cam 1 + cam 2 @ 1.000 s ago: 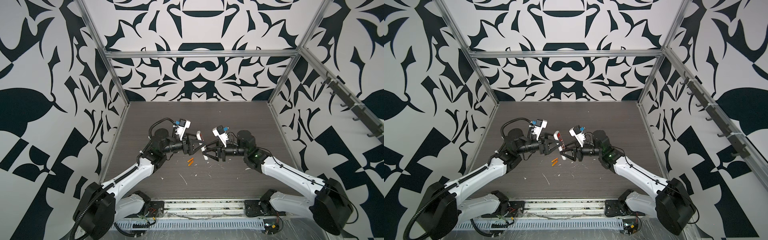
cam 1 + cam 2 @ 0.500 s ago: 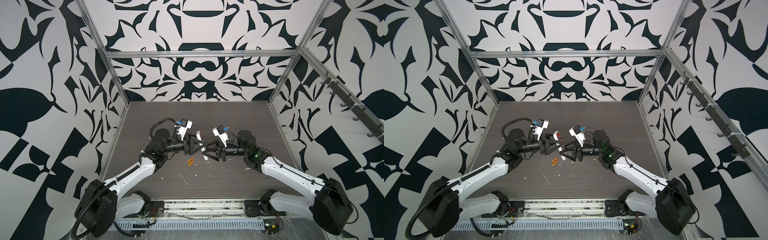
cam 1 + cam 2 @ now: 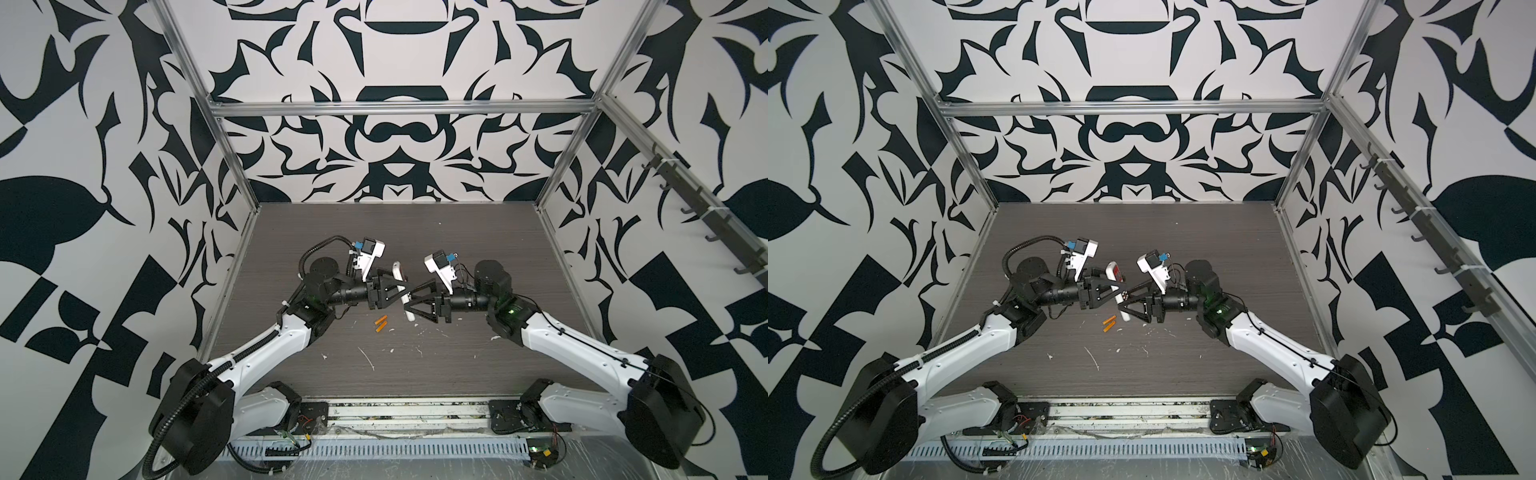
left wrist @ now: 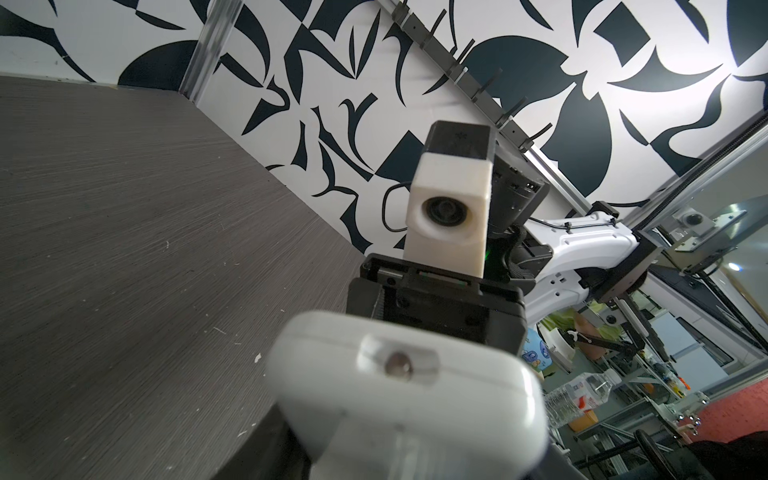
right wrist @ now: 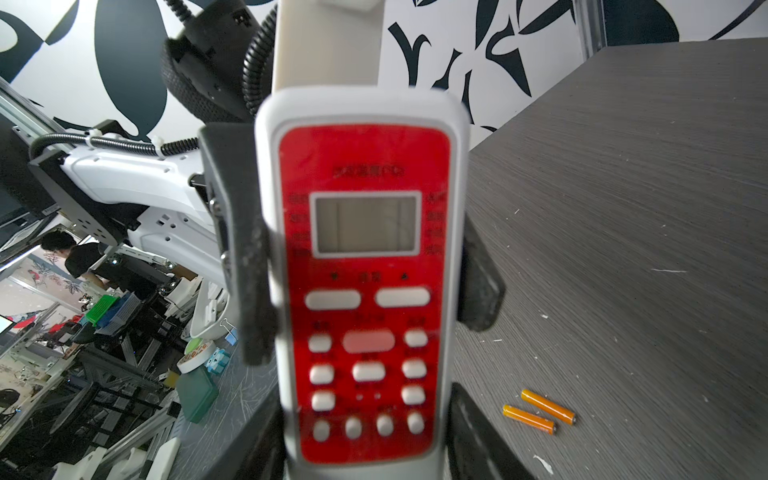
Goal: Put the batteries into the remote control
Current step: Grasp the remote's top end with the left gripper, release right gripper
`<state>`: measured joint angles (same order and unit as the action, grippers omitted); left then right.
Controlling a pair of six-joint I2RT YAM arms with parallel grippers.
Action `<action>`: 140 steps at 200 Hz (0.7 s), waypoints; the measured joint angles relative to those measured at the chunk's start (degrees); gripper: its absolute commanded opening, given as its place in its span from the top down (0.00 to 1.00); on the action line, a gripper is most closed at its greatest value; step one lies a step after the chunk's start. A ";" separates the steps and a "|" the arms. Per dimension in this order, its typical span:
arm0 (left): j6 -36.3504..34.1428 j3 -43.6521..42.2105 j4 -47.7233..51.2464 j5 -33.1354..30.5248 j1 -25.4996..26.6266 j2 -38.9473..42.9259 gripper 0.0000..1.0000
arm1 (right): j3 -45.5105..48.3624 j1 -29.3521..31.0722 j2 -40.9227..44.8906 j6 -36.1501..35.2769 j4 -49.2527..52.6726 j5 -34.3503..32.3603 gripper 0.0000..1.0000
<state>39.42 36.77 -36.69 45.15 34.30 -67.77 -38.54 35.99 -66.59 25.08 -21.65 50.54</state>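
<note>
So the remote control (image 3: 402, 296) is up off the tabletop (image 3: 478, 249), standing on end between the two arms near the middle of the scene, and both hands are on it. The left hand (image 3: 400, 289) and the right hand (image 3: 411, 300) come in from opposite sides and meet at the handset. In both top views you mostly get black finger frames crossing a thin white sliver – one top view does catch a bit of the red face (image 3: 1116, 276), but that's about it. The right wrist view is where it gets clear: the whole red face (image 5: 363, 266) with the grey screen and white buttons fills the frame, the left hand's dark pads (image 5: 251, 286) are pressed against both long edges at about screen height, so that hand is clamped on the remote. The right hand's own fingers (image 5: 473, 432) sit along the lower edges of the handset, gripping it too. The left wrist view shows none of that face – just the blurry white top end of the remote (image 4: 399, 399) with its little clear emitter window, and the right arm's wrist camera staring back behind it. The batteries (image 3: 380, 325) lie loose on the tabletop, side by side and nearly parallel, at roughly 8 to 9 o'clock from the remote's lower end, near it but not touching; the right wrist view shows them too (image 5: 539, 411), orange with pale metal ends.
</note>
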 measured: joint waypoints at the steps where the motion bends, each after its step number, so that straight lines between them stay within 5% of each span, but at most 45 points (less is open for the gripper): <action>1: -0.02 0.00 0.00 0.00 0.00 0.00 0.64 | 0.00 0.00 0.00 0.02 0.00 -0.02 0.71; 39: -0.31 0.00 0.57 -0.72 0.02 0.28 0.72 | 0.07 0.00 0.31 -0.24 0.35 -1.14 0.35; 83: -1.53 0.00 5.79 -8.31 0.33 1.05 0.79 | -0.35 0.07 1.03 -4.22 7.78 -7.80 0.24; 140: 0.63 2.16 13.38 -21.77 0.37 -1.44 0.85 | -0.61 0.48 1.05 -8.72 16.39 -17.03 0.24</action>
<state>40.05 38.94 -23.31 23.38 34.68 -69.21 -39.16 36.47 -65.54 16.36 -5.26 33.52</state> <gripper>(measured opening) 0.573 0.764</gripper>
